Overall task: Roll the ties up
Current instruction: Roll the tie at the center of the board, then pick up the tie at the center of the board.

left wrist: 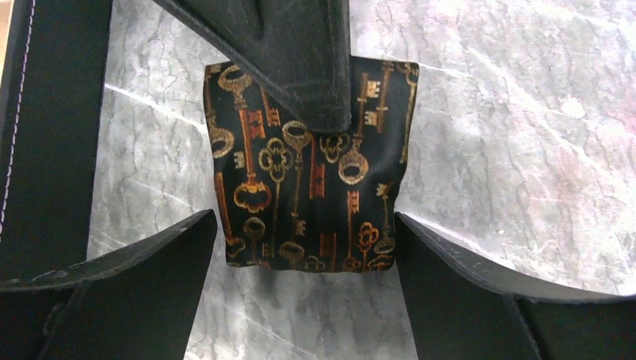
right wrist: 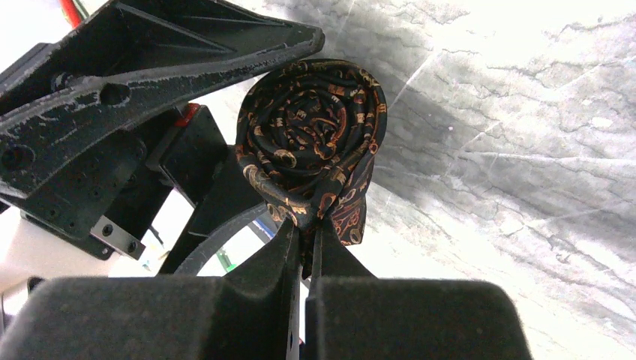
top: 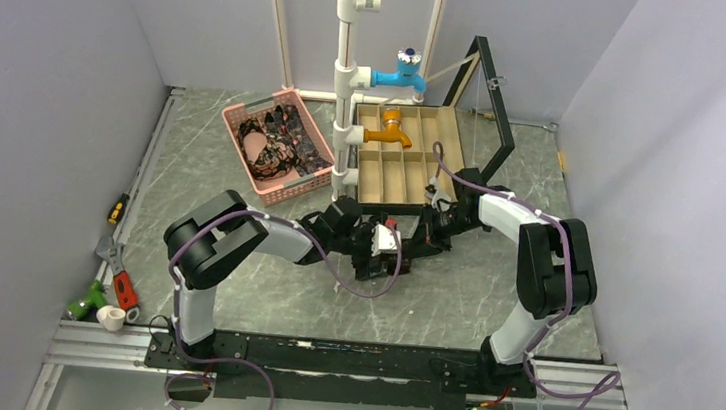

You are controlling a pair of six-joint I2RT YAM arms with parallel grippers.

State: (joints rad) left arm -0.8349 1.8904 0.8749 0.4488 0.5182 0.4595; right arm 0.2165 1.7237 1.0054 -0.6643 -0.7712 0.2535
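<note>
Here, at mid-table, the two arms meet at a rolled tie (left wrist: pixel 307 187), black with gold and orange keys, low over the grey marbled table (top: pixel 491 298); whether it rests there cannot be told. The right gripper (right wrist: pixel 307 234) is clamped tight on the roll's loose outer end, and the coil stands just past its fingertips. The left gripper (left wrist: pixel 306 221) is spread wide, with one finger on either side of the roll. Farther back on the left, more ties (top: pixel 280 142) lie heaped in a pink basket (top: pixel 244 150). Beside it is a white pipe stand (top: pixel 347 33) carrying a blue tap (top: pixel 398 76) and an orange tap (top: pixel 386 135). A compartmented wooden box (top: pixel 413 170) sits beyond the grippers with its lid (top: pixel 500 98) raised.
</note>
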